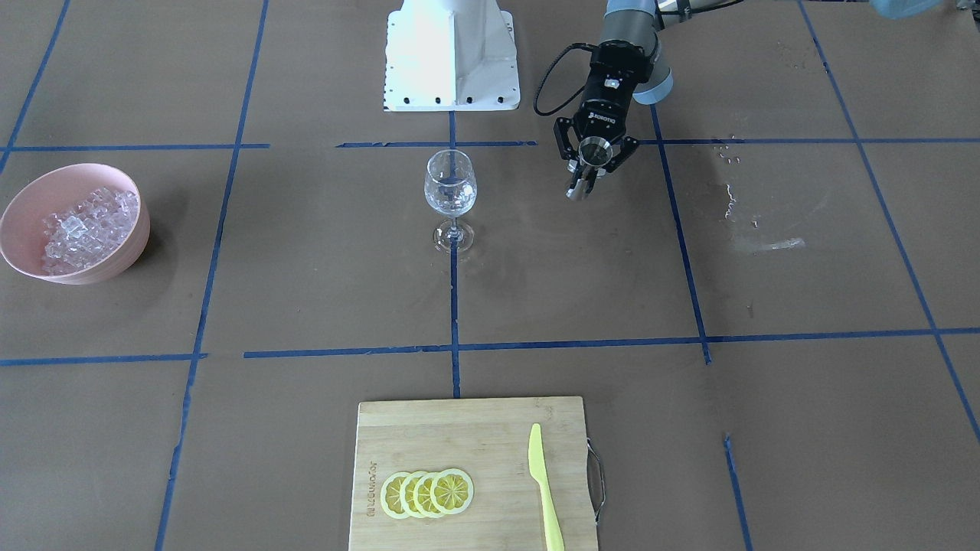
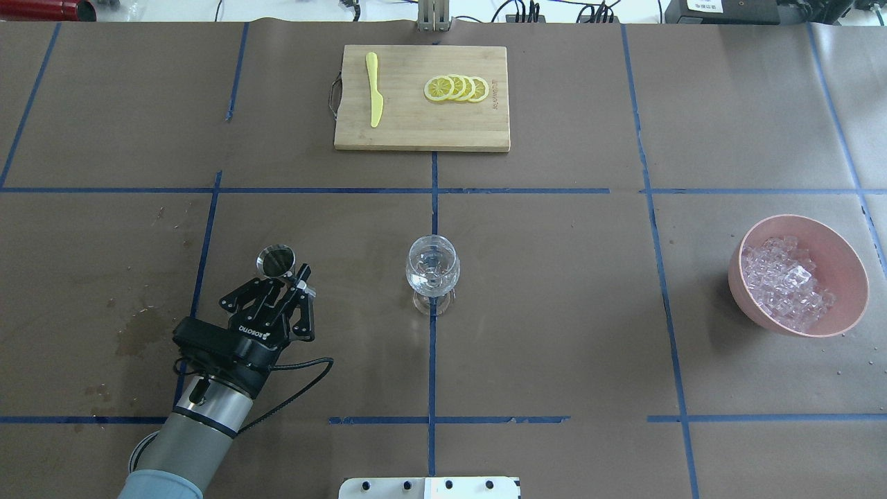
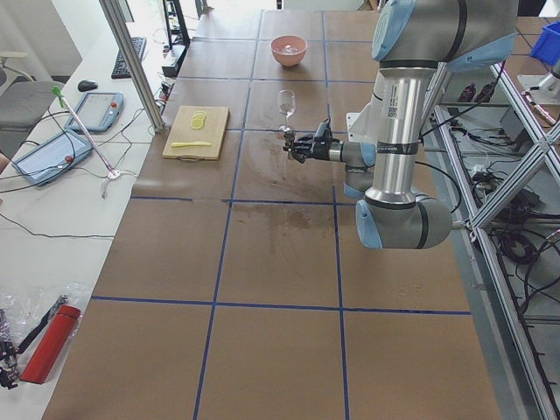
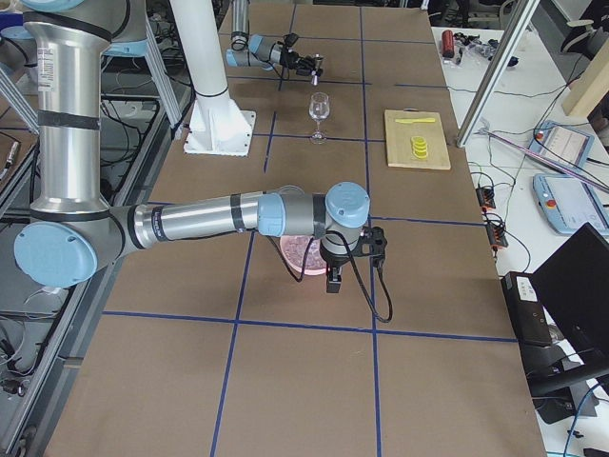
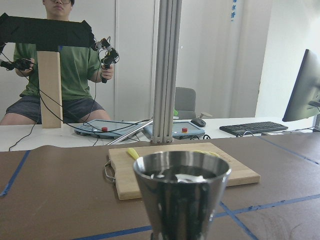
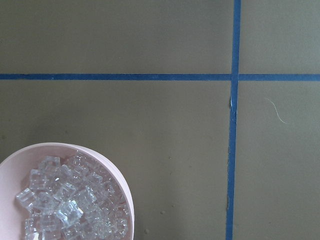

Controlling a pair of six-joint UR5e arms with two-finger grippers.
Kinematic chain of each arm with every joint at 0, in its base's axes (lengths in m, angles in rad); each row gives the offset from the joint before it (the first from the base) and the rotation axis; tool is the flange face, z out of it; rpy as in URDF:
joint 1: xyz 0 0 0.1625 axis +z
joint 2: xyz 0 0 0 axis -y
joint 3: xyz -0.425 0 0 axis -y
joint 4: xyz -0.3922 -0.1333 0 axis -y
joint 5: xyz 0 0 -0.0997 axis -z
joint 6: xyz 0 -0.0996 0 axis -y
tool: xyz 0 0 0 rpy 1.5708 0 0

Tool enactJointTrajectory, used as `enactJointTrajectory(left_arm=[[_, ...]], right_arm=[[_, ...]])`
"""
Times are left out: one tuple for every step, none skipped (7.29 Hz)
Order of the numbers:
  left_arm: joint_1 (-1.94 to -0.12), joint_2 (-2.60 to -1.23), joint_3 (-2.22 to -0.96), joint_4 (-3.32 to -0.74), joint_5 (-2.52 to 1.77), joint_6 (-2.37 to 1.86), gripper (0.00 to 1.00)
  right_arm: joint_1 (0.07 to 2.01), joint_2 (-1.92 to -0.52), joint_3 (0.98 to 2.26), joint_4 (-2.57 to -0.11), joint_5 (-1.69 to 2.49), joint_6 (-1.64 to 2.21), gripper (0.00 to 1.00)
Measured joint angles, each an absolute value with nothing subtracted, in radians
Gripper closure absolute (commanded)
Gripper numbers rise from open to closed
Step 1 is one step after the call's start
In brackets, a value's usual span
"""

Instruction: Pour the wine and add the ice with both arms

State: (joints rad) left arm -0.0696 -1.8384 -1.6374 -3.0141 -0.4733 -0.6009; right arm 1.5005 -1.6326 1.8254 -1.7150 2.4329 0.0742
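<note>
An upright wine glass (image 1: 450,187) (image 2: 432,267) stands at the table's middle with a little clear liquid in its bowl. My left gripper (image 1: 588,167) (image 2: 284,272) is level and shut on a small steel measuring cup (image 1: 594,151) (image 2: 276,260) (image 5: 180,195), held upright above the table to the robot's left of the glass. The cup's inside looks dark with glints. A pink bowl (image 1: 115,264) (image 2: 842,256) (image 6: 112,175) heaped with ice (image 1: 84,226) (image 2: 786,281) (image 6: 70,202) sits far to the robot's right. My right gripper (image 4: 333,276) hangs over that bowl, open.
A wooden cutting board (image 1: 459,428) (image 2: 416,125) holds several lemon slices (image 2: 457,89) and a yellow knife (image 2: 374,90) at the far edge. The white robot base (image 1: 452,53) stands behind the glass. Wet stains (image 2: 138,333) mark the left side. A person (image 5: 55,65) sits beyond the table.
</note>
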Motion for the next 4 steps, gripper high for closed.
enactJointTrajectory(left_arm=[[-0.081, -1.852, -1.682, -2.959, -0.508, -0.569, 1.0], [-0.084, -1.864, -1.715, -2.92, -0.524, -0.531, 1.0], [-0.083, -1.883, -1.731, -2.891, -0.531, -0.482, 1.0], [-0.083, -1.902, -1.74, -2.862, -0.533, -0.419, 1.0]], right_arm=[[1.5, -1.632, 1.825, -1.715, 2.433, 0.074, 0.0], [1.5, -1.631, 1.825, -1.715, 2.433, 0.074, 0.0], [1.5, -1.63, 1.825, -1.715, 2.433, 0.074, 0.0], [1.5, -1.629, 1.825, -1.715, 2.433, 0.074, 0.0]])
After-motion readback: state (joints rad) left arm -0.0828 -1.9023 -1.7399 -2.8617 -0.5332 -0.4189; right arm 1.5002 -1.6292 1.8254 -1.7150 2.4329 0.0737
